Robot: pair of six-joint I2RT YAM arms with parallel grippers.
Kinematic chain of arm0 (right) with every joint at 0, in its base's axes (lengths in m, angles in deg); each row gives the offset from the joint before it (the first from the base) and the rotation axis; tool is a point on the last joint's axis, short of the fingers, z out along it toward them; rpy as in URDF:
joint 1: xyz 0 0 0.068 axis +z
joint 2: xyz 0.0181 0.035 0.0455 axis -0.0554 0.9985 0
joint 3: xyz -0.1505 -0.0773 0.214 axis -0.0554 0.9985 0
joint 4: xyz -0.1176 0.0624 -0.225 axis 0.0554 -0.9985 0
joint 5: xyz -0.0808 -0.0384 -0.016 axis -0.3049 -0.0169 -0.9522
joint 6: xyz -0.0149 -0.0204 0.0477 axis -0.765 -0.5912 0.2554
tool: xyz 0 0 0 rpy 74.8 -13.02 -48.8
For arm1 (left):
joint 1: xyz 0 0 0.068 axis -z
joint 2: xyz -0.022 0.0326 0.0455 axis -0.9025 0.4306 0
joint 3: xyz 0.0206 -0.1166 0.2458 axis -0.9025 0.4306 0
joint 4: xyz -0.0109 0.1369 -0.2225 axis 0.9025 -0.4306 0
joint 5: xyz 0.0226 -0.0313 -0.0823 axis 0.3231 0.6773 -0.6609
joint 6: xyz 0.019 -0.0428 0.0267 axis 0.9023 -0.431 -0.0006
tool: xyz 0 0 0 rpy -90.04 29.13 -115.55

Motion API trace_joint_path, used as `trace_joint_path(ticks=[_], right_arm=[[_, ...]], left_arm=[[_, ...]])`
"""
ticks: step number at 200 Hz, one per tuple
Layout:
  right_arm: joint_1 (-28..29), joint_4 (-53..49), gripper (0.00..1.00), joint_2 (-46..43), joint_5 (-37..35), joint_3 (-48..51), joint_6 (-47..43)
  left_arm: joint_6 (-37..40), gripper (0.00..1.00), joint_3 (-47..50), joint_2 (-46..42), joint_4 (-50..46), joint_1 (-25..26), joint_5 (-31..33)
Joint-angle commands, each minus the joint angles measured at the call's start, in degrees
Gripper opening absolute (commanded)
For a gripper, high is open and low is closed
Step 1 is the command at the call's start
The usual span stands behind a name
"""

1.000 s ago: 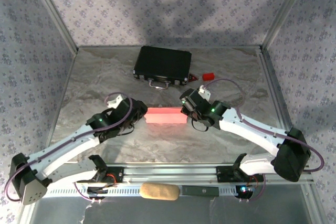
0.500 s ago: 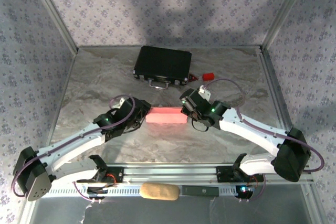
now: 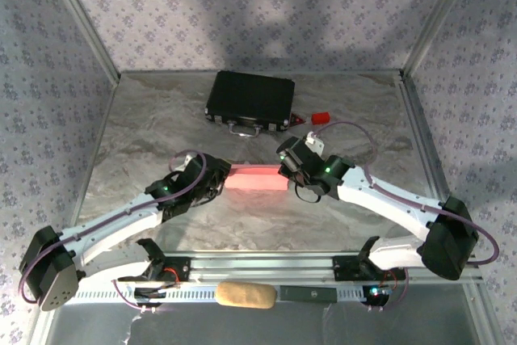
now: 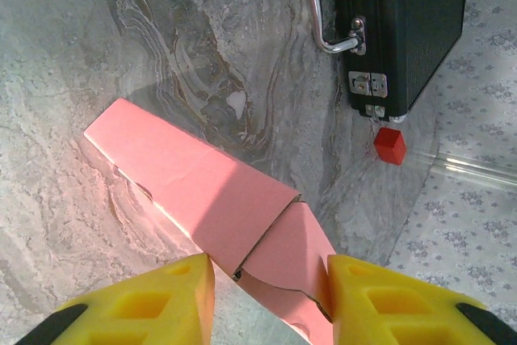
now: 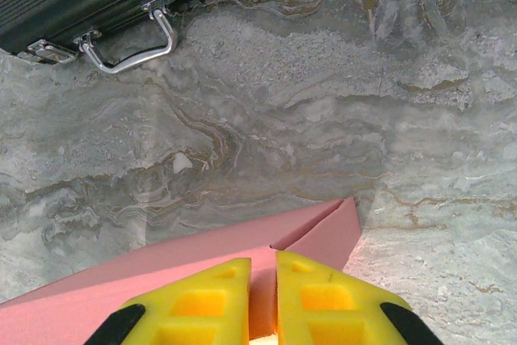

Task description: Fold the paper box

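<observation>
The paper box is a long pink box lying mid-table between the two arms. My left gripper is at its left end. In the left wrist view the box runs away up-left, and its end flap sits between the yellow fingers of the left gripper, with only the right finger up against it. My right gripper is at the right end. The right wrist view has that gripper shut on a thin pink panel of the box, beside its folded end flap.
A black hard case with a metal handle lies behind the box, and a tiny red block sits to its right. A tan oblong object rests on the front rail. Patterned walls close in the table's left, right and back.
My left arm has slid right to the box's left end, and its jaws have narrowed round the end flap. The right arm and the box have stayed put.
</observation>
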Motion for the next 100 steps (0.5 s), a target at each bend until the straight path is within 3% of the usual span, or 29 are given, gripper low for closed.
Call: trace_joint_path(ticks=[1,56,100], right_arm=[[0.12,-5.98,0.15,1.71,-0.35,1.26,-0.87],[0.10,-6.63,0.16,1.81,-0.58,0.64,-3.11],[-0.59,-8.39,0.26,-0.14,0.94,-0.47,-6.66]], left_arm=[[-2.75,0.33,1.91,-0.34,-2.85,-0.10,0.88],[-4.47,0.22,4.32,0.54,-2.53,-0.03,0.73],[-5.25,0.16,4.39,1.21,-3.65,-0.08,0.90]])
